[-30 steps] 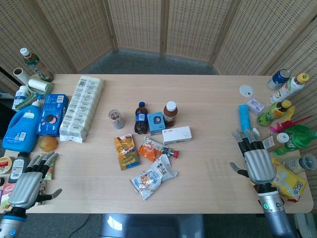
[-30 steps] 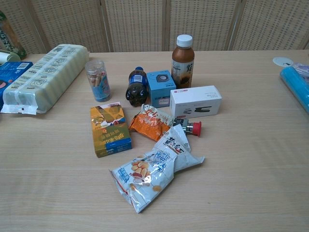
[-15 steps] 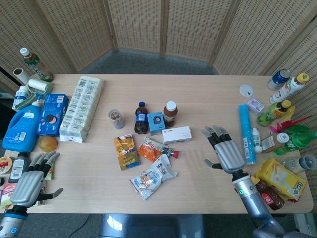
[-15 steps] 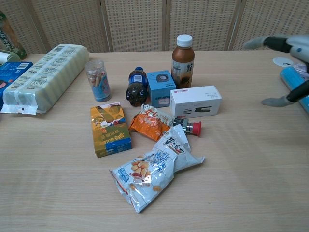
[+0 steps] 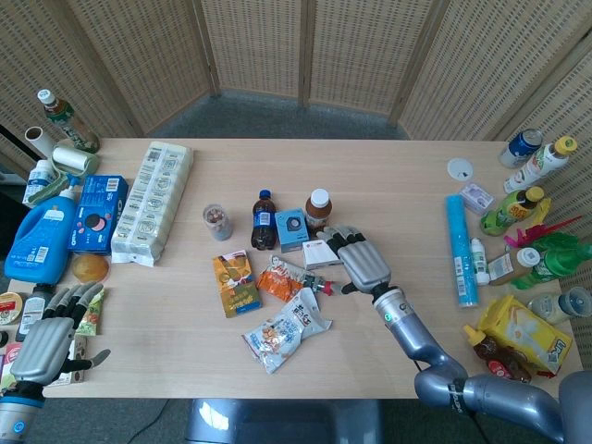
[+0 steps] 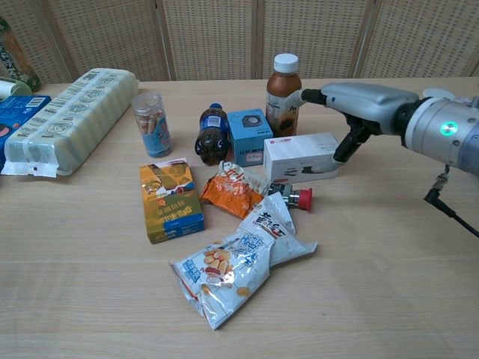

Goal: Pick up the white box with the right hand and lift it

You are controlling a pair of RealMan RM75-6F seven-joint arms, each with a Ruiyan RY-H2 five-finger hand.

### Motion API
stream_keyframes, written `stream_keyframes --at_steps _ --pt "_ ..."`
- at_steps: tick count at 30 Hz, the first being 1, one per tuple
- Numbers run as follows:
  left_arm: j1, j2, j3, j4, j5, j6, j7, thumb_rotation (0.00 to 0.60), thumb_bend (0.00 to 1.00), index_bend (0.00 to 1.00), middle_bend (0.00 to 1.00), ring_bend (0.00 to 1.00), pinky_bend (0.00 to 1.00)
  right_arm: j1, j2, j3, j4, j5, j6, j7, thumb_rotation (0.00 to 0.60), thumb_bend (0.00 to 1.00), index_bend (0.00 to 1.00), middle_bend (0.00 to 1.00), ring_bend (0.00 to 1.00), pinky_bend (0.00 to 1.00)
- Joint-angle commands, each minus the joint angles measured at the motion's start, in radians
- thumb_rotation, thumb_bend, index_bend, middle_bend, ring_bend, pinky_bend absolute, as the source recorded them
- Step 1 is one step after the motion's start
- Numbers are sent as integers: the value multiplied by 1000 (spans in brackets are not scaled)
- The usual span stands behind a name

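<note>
The white box lies flat in the middle of the table, in front of a brown tea bottle. My right hand hovers over the box's right end. Its fingers stretch across the top toward the bottle, and its thumb hangs down against the box's front right corner. The fingers are spread and have not closed around the box, which rests on the table. My left hand stays at the near left corner, fingers apart and empty; only the head view shows it.
A small blue box, a cola bottle, an orange packet, a red-capped item and snack bags crowd the white box. A blue tube and several bottles line the right edge.
My right hand has swept from the table's right side leftward to the white box and now hangs over its right end. The left hand has barely moved.
</note>
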Motion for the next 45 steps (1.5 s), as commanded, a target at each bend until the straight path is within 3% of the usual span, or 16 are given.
stream_keyframes --at_steps 1,13,25,28,29,31,32,34,38,45 --pt "-1 -1 -1 3 -2 -2 -3 600 220 42 18 0 0 40 -29 12 50 44 -44 -10 600 193 0 0 0 0" --pt "-3 -5 -4 16 -20 -14 -5 600 222 43 19 0 0 128 -100 8 221 172 -152 -2 600 194 0 0 0 0" --pt "-8 -5 -9 8 -35 -22 13 600 222 42 18 0 0 157 -155 -5 359 209 -191 56 600 193 0 18 0 0" --pt "-7 -5 -8 4 -35 -20 20 600 221 42 18 0 0 163 -176 -3 401 199 -189 80 600 192 70 176 0 82" --pt "-6 -4 -8 2 -35 -18 21 600 222 42 18 0 0 164 -182 -2 412 195 -188 88 600 191 181 302 35 180" --pt "-2 -2 -7 -1 -34 -12 22 600 221 42 18 0 0 166 -189 -4 428 183 -192 107 600 190 407 564 238 386" --pt "0 -1 -6 -3 -34 -9 21 600 221 42 18 0 0 166 -190 -7 432 177 -193 113 600 191 514 708 386 504" --pt "3 0 -5 -2 -36 -7 21 600 222 42 18 0 0 162 -193 -11 439 169 -191 126 600 193 625 854 539 638" --pt "2 -1 -4 -3 -36 -10 24 600 221 42 19 0 0 142 -184 -19 431 150 -162 146 600 198 678 930 613 713" --pt "-6 -11 -6 -3 -34 -22 29 600 221 43 18 0 0 84 -106 -27 330 130 -73 144 600 197 685 934 620 717"
